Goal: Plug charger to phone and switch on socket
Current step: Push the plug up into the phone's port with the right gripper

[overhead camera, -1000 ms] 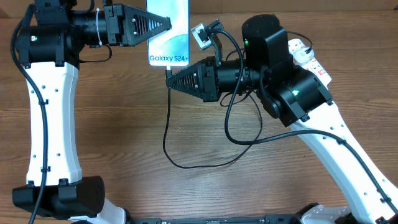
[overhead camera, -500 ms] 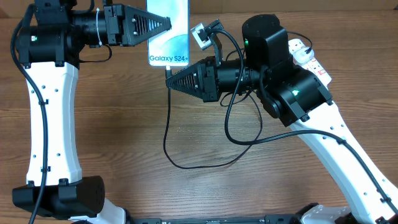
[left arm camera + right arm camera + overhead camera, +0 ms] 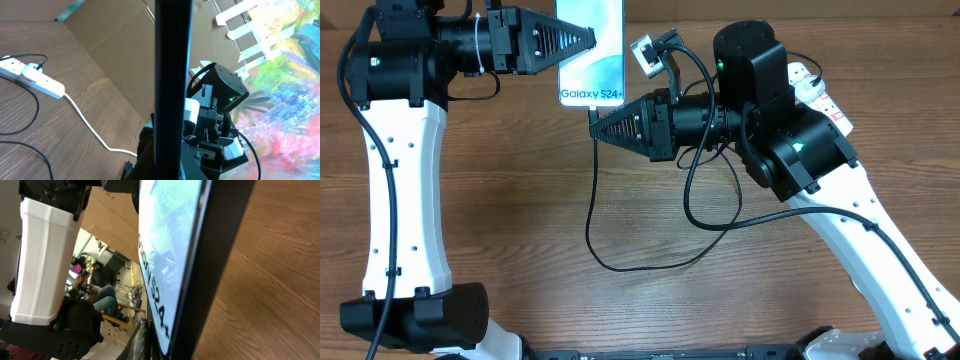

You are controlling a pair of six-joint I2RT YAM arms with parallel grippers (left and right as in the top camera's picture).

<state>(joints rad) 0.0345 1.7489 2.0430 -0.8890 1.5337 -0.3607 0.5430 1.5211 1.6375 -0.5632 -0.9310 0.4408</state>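
Treat the phone [image 3: 605,70] as thin, hard, slippery and easy to crack; best gripped by its long edges. Shows pale bluish white with dark "Galaxy" words at the top of the overhead view, pinched on one long edge by the clenched jaws of the left gripper [image 3: 590,38]. Handle the charger [image 3: 588,215] as light and floppy; grip close to the tip. Looks black, loops over the tabletop [image 3: 520,200], and is squeezed near its tip, just under the phone, by the jaws of the right gripper [image 3: 595,128].
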